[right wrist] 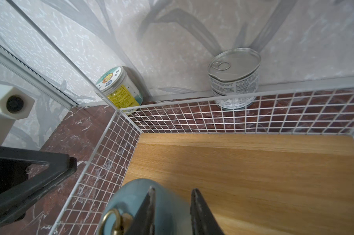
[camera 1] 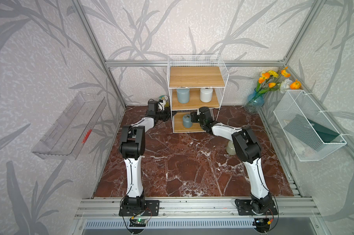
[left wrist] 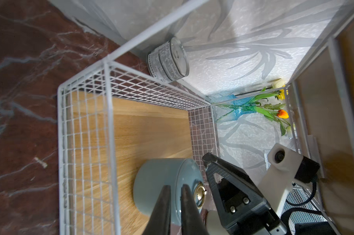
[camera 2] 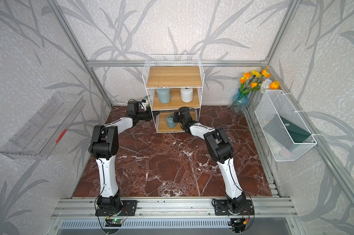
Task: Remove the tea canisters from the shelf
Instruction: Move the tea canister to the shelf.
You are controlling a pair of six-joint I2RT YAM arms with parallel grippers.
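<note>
Working in the lowest tier of the shelf, under the middle board.

Right claw: fingers part open, clamped on nothing that shows. Directly beneath those fingers, upright on the bottom board, the blue-grey canister. Ring pull just outside the gap, beside one finger, so not pinched. Fingertips reaching about to the canister's far edge, probably to hook behind and draw it forward, given little room overhead for a grasp from above. Cannot tell whether touching the top.

Left claw: all but closed, only a thin slit, nothing in it. Sits just outside the low mesh rim, canister just beyond its tips, right claw on the far side. Likely there to steady the light shelf against a pull.

Above both claws, on the middle board: second blue-grey canister and white canister, untouched. Well behind the right claw, by its own elbow, on the marble tabletop: beige canister, already out. Three to go, by the look.
</note>
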